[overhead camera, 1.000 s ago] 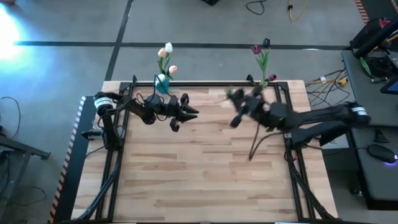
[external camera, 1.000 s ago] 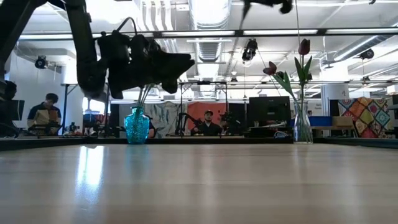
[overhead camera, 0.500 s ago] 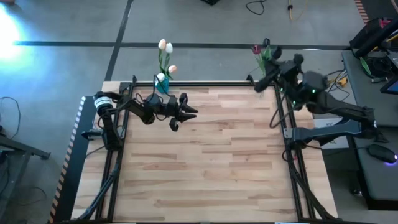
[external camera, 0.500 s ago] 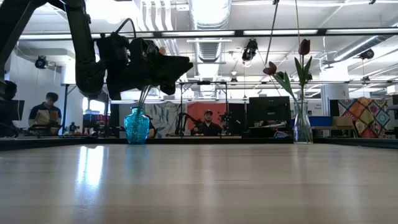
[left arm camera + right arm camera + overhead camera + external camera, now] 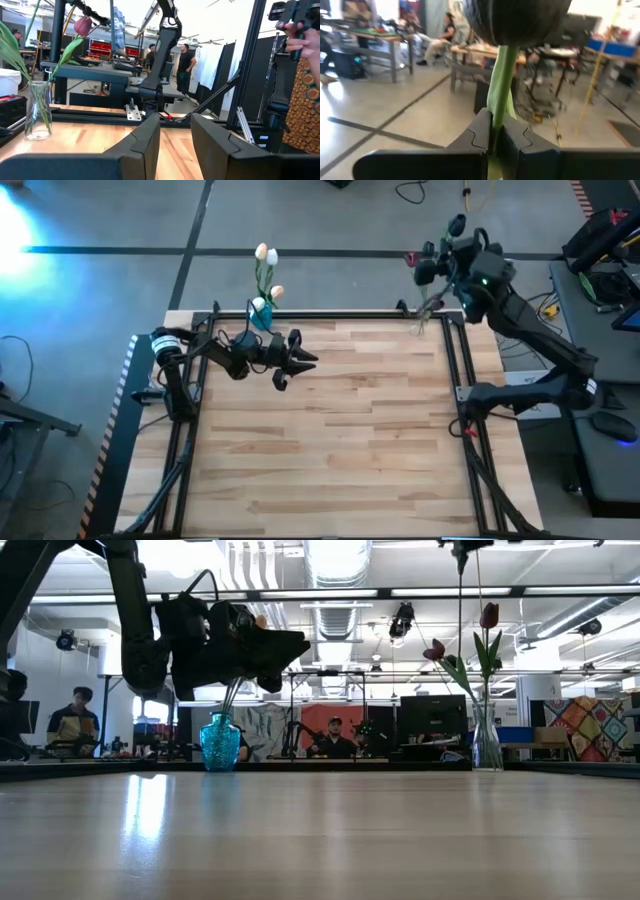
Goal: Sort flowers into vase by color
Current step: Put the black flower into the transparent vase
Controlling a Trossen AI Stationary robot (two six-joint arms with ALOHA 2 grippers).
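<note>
My right gripper [image 5: 440, 262] is raised high over the table's far right corner and is shut on a dark-headed tulip [image 5: 516, 17]. The tulip's thin stem [image 5: 460, 640] hangs down beside the clear vase [image 5: 487, 740]. That vase holds dark red and pink tulips [image 5: 489, 615]. A teal vase [image 5: 260, 313] at the far left edge holds white and peach tulips [image 5: 266, 254]. My left gripper [image 5: 305, 362] is open and empty, hovering over the table in front of the teal vase. My right gripper pinches the tulip's green stem [image 5: 496, 120] between its two fingers, just below the dark head. The fingers lie across the stem. The flower is lifted clear of the table, and its stem hangs down below the fingers [image 5: 428, 308].
The clear vase also shows in the left wrist view [image 5: 37, 112], on the wooden table top [image 5: 330, 450]. A black frame rail [image 5: 330, 317] runs along the far edge. People sit and stand in the room beyond the table [image 5: 335, 738].
My right gripper has risen and gone from over the table toward the far right corner, carrying the dark tulip. The stem, which trailed over the table, now hangs beside the clear vase.
</note>
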